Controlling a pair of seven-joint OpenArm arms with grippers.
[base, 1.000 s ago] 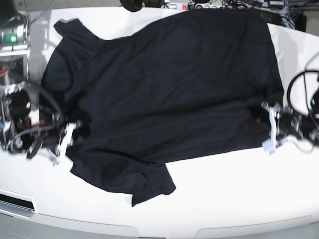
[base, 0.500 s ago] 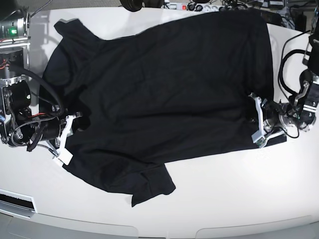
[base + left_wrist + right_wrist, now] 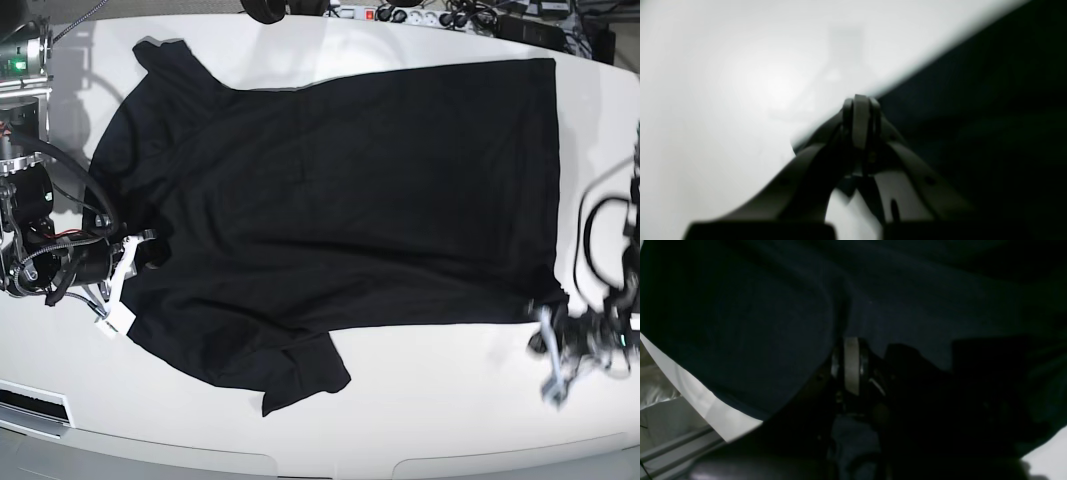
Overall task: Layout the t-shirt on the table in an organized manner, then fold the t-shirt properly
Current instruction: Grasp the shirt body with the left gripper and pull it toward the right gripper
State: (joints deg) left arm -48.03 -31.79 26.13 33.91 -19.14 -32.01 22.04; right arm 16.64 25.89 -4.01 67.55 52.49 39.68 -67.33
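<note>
**Fingers pinched on black cloth**

Both grippers' fingers are closed: the left gripper (image 3: 548, 345) clamps the plain black cotton t-shirt (image 3: 340, 210) at its near right corner, the right gripper (image 3: 122, 268) its left edge. Shirt lies spread across the glossy white table (image 3: 450, 400).

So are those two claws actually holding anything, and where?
Both grip the t-shirt. The left gripper pinches its bottom hem corner; the right gripper pinches the edge near the sleeve.
</note>
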